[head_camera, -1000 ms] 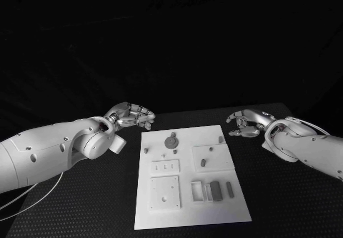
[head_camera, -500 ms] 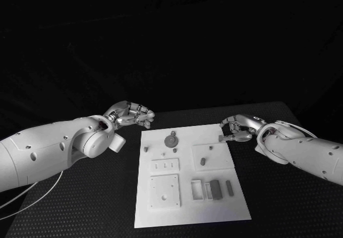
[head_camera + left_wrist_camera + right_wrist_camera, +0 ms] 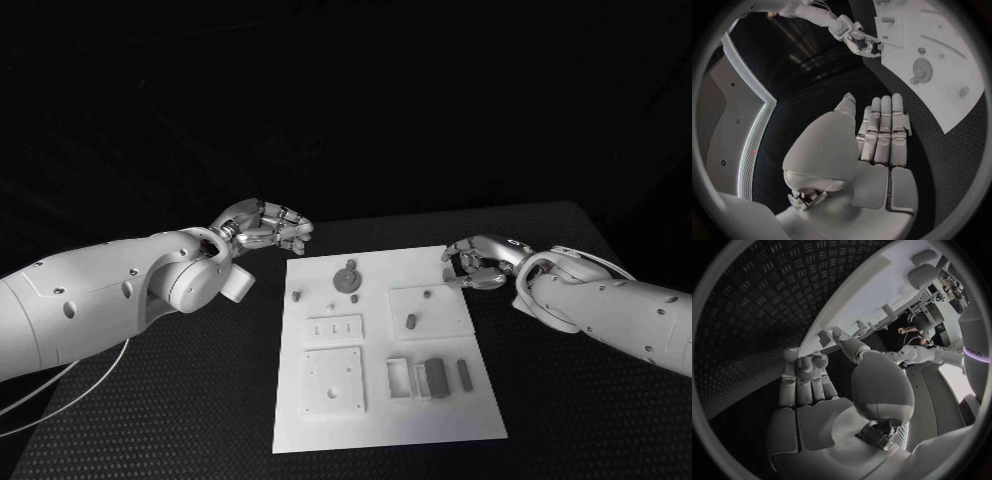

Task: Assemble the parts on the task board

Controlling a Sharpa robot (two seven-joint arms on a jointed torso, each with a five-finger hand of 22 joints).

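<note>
Task board (image 3: 378,400): white plate, centre of black desk (image 3: 577,400), long axis running 12 to 6 in the head view. Grey parts spread over it.

Right hand (image 3: 476,262) is at the board's far right corner, roughly 2 o'clock from board centre. Fingers half curled, tips pointing toward 9, over the board edge. A small upright grey peg (image 3: 447,281) stands just inside that corner, right at the fingertips; cannot tell whether they touch it. No part seen inside the fingers. In the right wrist view the right hand (image 3: 817,405) shows its fingers (image 3: 804,377) side by side and fairly straight, holding nothing, with the board edge just beyond the tips.

Left hand (image 3: 268,232) hangs over bare desk off the board's far left corner, about 11 o'clock from board centre, apart from the board. The left wrist view has the left hand (image 3: 873,145) with fingers together and extended, nothing in them; the board lies off to their side.

Judgement: the corner peg is the likely next pick. It lies at 6 from the right fingertips, long axis vertical, so the closing should come from the sides. Right hand is far the nearer. The round gear-like part (image 3: 346,284) sits nearer the left hand, at about 4 o'clock from it.
</note>
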